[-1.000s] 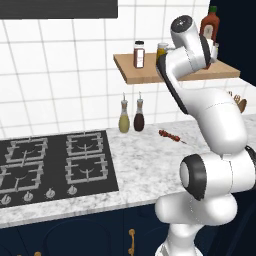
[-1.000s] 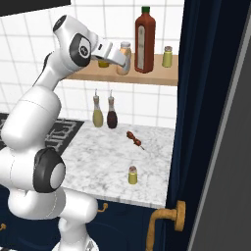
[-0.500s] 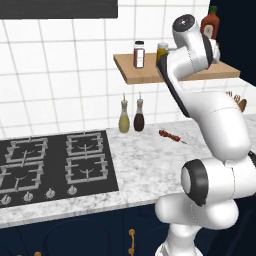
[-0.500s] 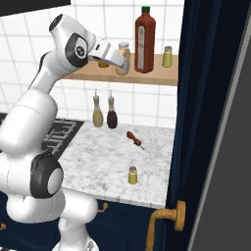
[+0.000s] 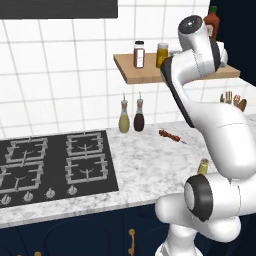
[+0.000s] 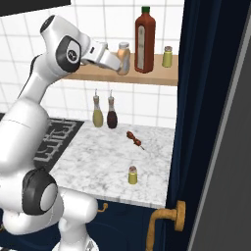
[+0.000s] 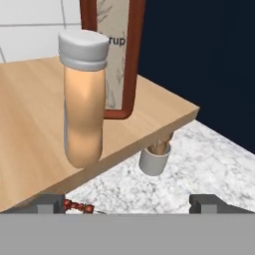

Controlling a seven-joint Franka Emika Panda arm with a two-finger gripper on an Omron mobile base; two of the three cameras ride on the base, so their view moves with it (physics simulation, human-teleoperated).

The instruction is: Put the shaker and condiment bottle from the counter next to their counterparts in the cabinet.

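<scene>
While upright at cabinet (image 7: 149,107) edge, condiment bottle (image 7: 83,99) beyond spread jaws.

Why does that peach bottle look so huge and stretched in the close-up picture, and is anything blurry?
Hand view: the condiment bottle sits right before the lens, so it looms large and slightly bowed, and the label of the tall red-brown bottle behind it reads soft. Right base view: the same bottle looks small, evenly lit, without glare.
</scene>
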